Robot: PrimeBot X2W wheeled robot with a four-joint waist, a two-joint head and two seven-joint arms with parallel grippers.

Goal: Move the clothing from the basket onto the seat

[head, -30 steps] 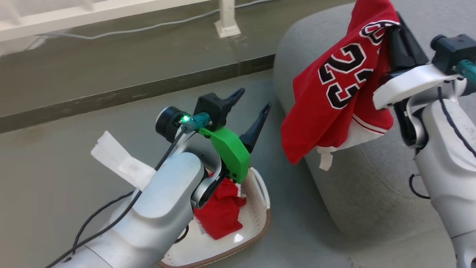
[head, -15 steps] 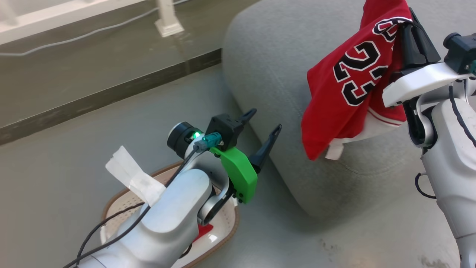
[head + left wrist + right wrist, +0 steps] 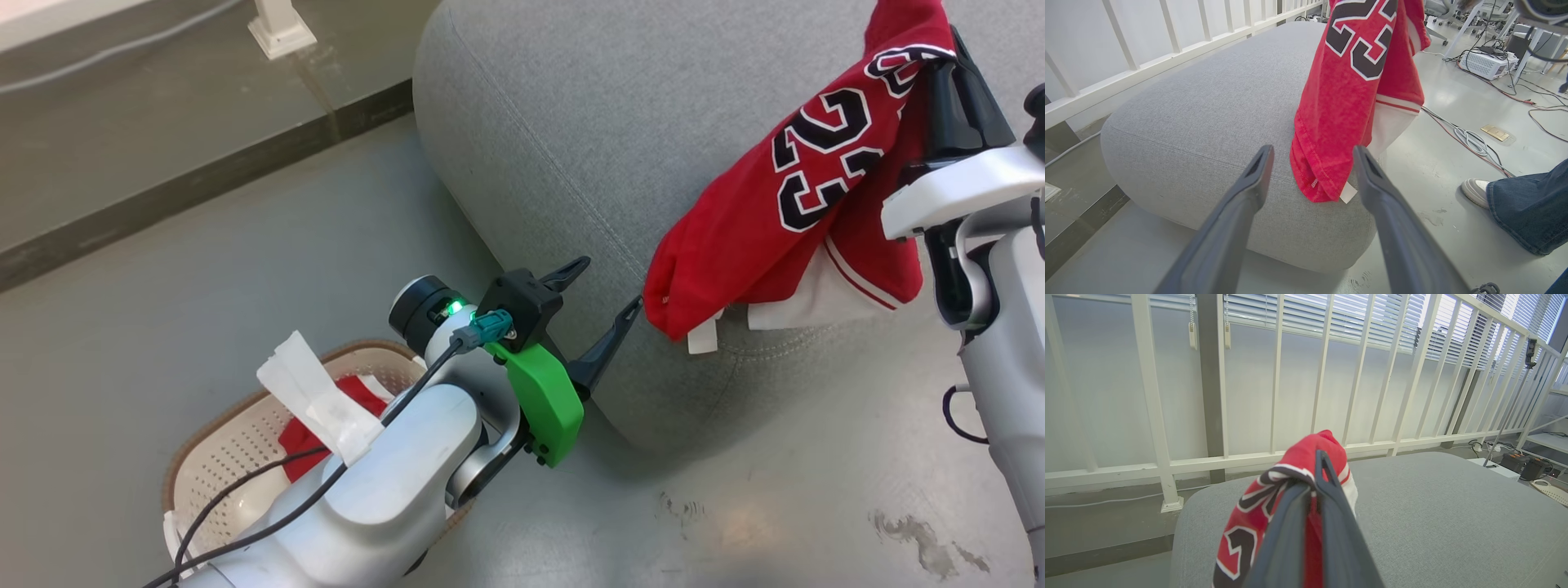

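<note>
The right gripper [image 3: 1322, 457], clamped on the red jersey [image 3: 784, 212], hangs it lengthwise down over the seat [image 3: 571, 106] edge, its hem just beside the empty, spread left gripper [image 3: 610, 282]; more clothing [image 3: 295, 441] lies in the basket [image 3: 220, 441]

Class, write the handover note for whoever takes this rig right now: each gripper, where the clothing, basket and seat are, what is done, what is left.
Right gripper: shut on the numbered red jersey, held up over the seat.
Left gripper: open, empty, near the jersey's hanging hem.
Basket: on the floor, left of the seat, another red garment inside.
Done: jersey out of the basket.
Left: lay it on the seat, fetch the other garment.
</note>
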